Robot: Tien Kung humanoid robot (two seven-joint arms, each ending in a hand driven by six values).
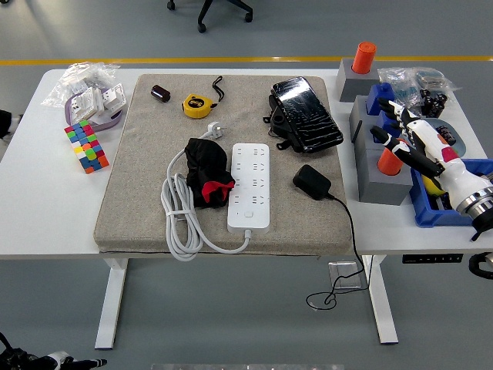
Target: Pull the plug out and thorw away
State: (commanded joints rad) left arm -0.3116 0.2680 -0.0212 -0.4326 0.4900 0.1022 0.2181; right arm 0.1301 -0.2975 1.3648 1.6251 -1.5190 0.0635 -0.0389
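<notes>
Black plug adapter (311, 182) lies on the grey mat (154, 193), just right of the white power strip (249, 186), apart from it, not seated in any socket. Its thin black cord (350, 239) runs off the mat's right side, over the table's (38, 223) near edge and hangs in a loop below. Judgement: the pull-out part looks done, since no plug sits in the strip's sockets; the throw-away part looks either done as a drop on the mat or not done, the plug not being in the blue bin.

Plug itself: small, boxy, matte black, lying tilted with one corner toward the strip, prongs not visible. Should be light and easy to pinch; trailing cord could drag or snag on the table edge.

Power strip's own white cable (179, 220) coils at the left, its white plug (216, 129) loose on the mat above. Black cloth with red bit (208, 171) touches the strip's left side. Black pouch (304, 114) near the top right of the mat.

Right hand (412, 142) is well apart from the plug, over the grey blocks (385, 181) and blue bin (439, 208) at the right, fingers loosely spread and holding nothing. Left hand partly seen at the bottom left corner. No person at the far side
</notes>
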